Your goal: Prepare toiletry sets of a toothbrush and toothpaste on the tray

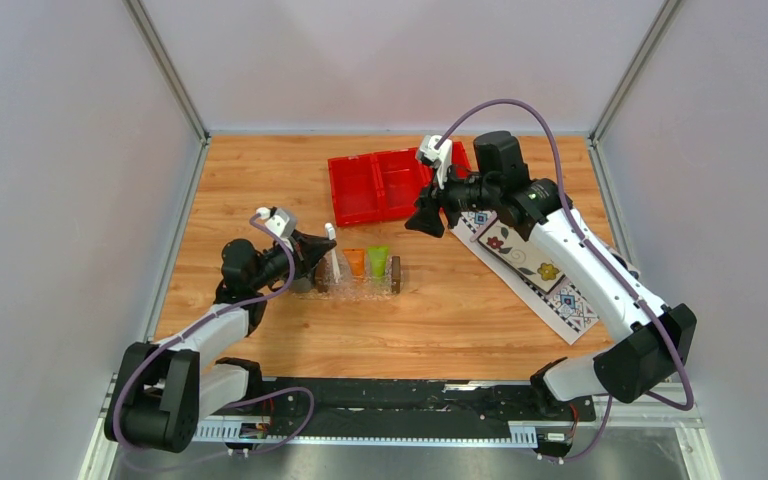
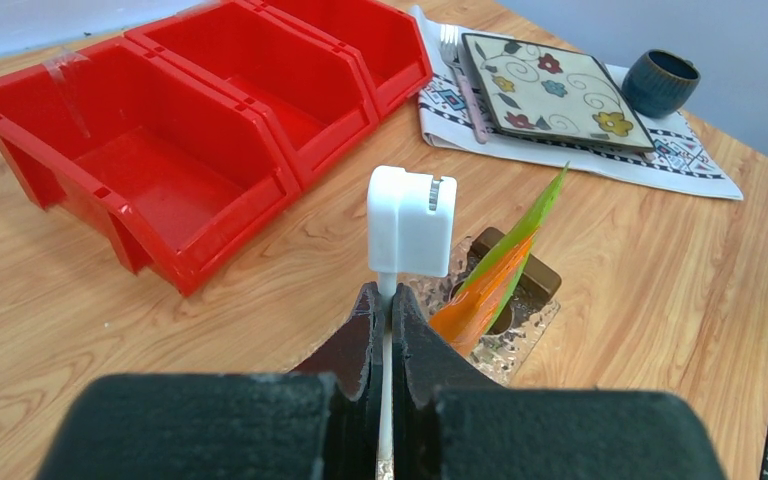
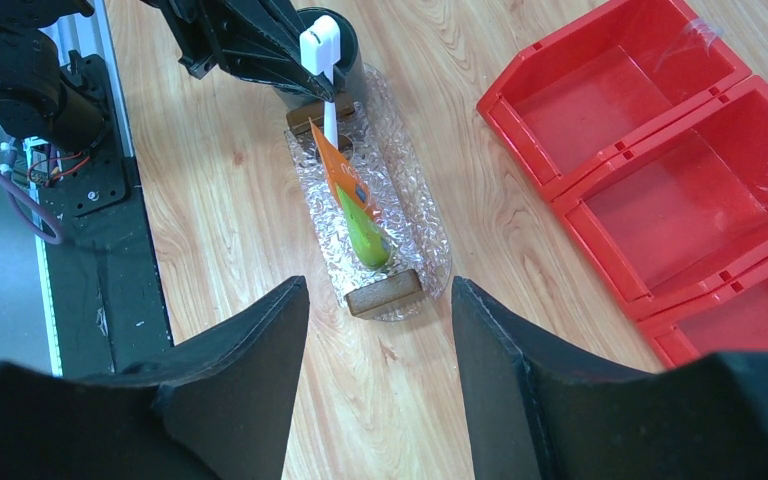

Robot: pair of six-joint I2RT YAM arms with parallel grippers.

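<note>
My left gripper (image 2: 387, 300) is shut on the thin handle of the white toothbrush (image 2: 410, 220), which stands nearly upright over the left end of the clear tray (image 1: 365, 290). Its head (image 3: 320, 48) points up. The orange toothpaste (image 1: 356, 262) and the green toothpaste (image 1: 378, 260) stand upright side by side in the tray, just right of the brush. In the right wrist view the orange tube (image 3: 340, 172) and green tube (image 3: 366, 236) stand upright in the tray (image 3: 415, 215). My right gripper (image 1: 425, 220) hangs open above the wood, right of the tray, holding nothing.
The red three-compartment bin (image 1: 385, 185) sits behind the tray. A patterned cloth (image 1: 530, 265) lies at the right with a flowered plate (image 2: 550, 90), a fork (image 2: 450, 45) and a dark mug (image 2: 660, 82). A brown block handle (image 3: 385, 293) ends the tray below my right gripper (image 3: 380, 300).
</note>
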